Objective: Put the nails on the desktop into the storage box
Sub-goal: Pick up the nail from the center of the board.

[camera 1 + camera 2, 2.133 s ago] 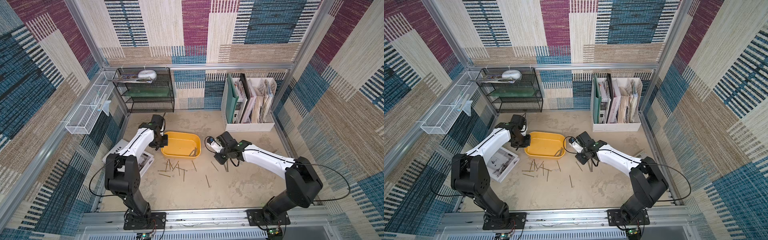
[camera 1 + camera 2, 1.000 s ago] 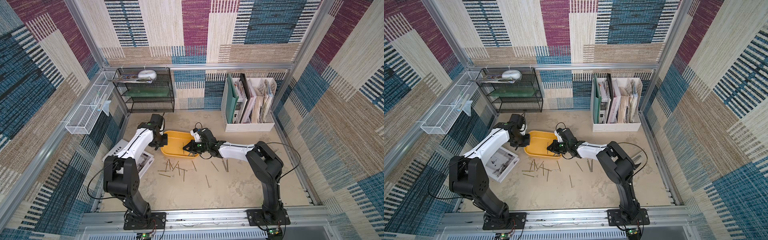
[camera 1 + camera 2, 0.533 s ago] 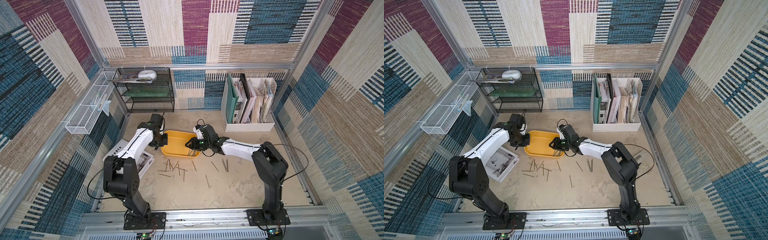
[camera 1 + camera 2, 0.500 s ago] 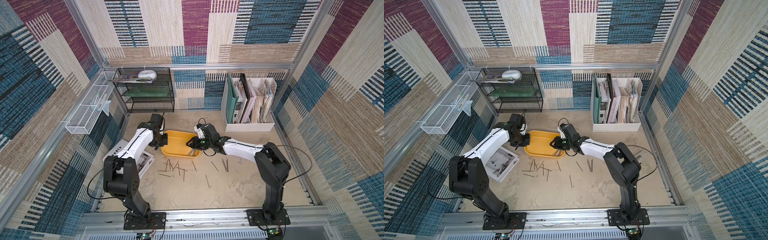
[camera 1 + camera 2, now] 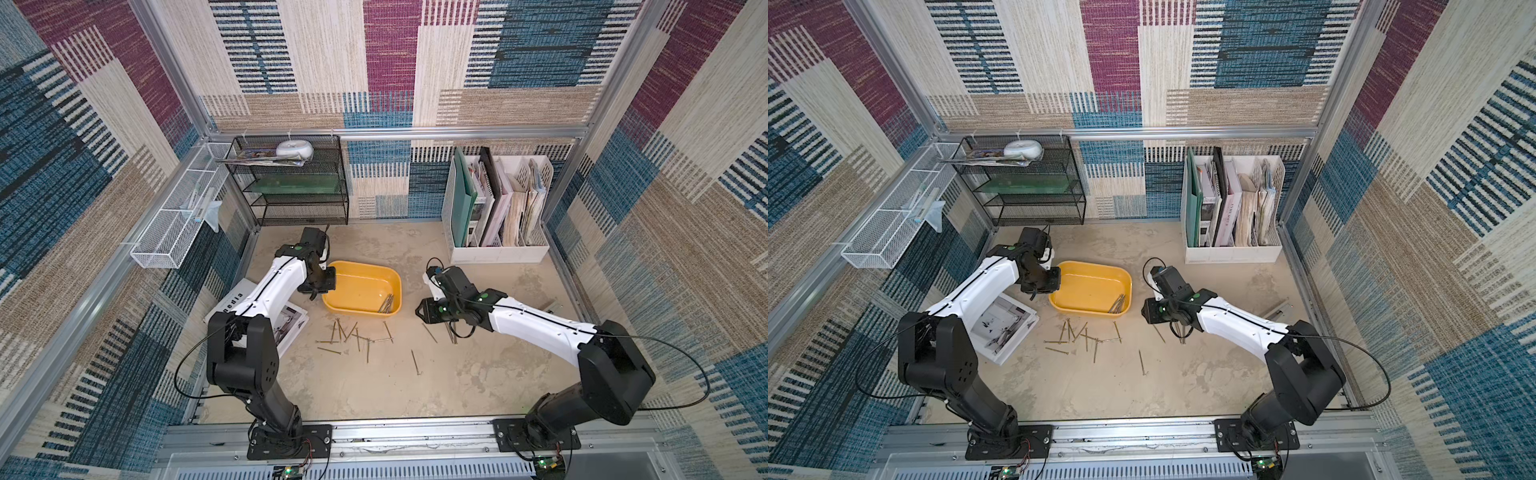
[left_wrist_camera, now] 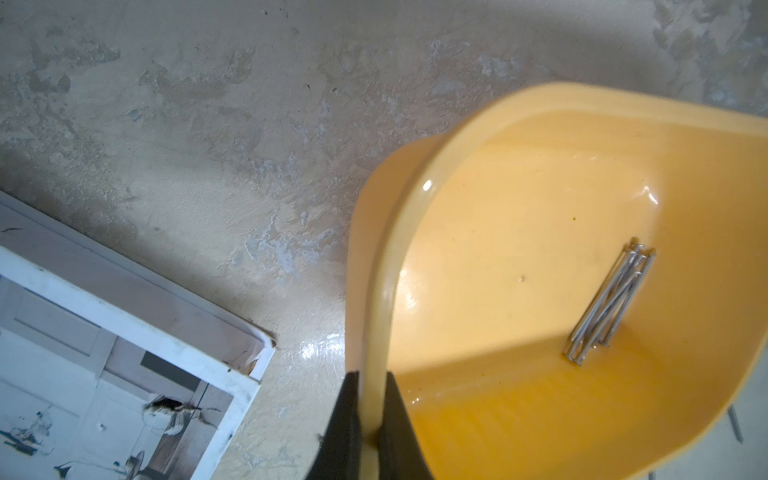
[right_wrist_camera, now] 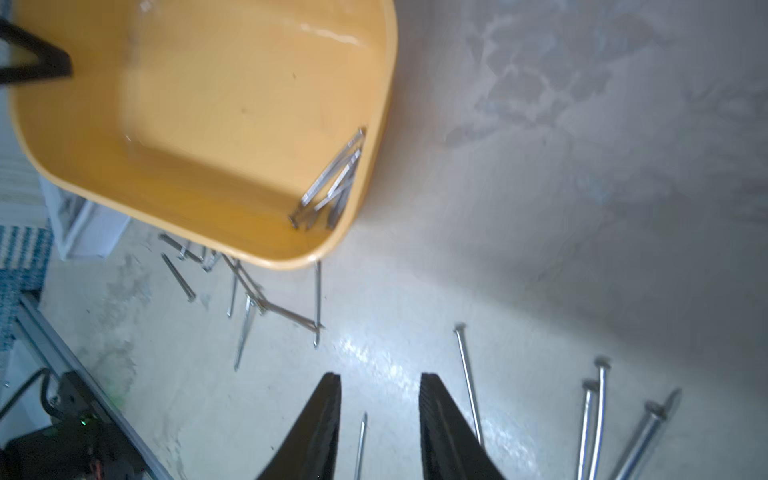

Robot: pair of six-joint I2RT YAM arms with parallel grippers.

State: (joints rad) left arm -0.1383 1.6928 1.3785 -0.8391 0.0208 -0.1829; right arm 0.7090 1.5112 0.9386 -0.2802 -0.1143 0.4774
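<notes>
The yellow storage box [image 5: 360, 282] [image 5: 1090, 286] sits mid-desktop [image 5: 478, 374]. My left gripper [image 5: 323, 286] [image 6: 370, 384] is shut on the rim of its left end. A bundle of nails [image 5: 386, 302] [image 6: 611, 303] [image 7: 332, 183] lies in the box's near right corner. Several more nails [image 5: 353, 334] [image 5: 1084, 334] are scattered on the desktop in front of the box. My right gripper [image 5: 424, 309] [image 7: 379, 376] is open, just right of the box. It holds nothing and hovers over a few loose nails [image 7: 467, 382].
A magazine [image 5: 286, 320] lies under my left arm. A black wire shelf [image 5: 299, 183] and a white file organiser [image 5: 494, 208] stand at the back. A white mesh basket [image 5: 174, 224] hangs on the left wall. One nail [image 5: 414, 361] lies apart toward the front.
My right gripper was shut over the box a second ago; it has opened and drawn back to the right, off the box. The left gripper has not moved.
</notes>
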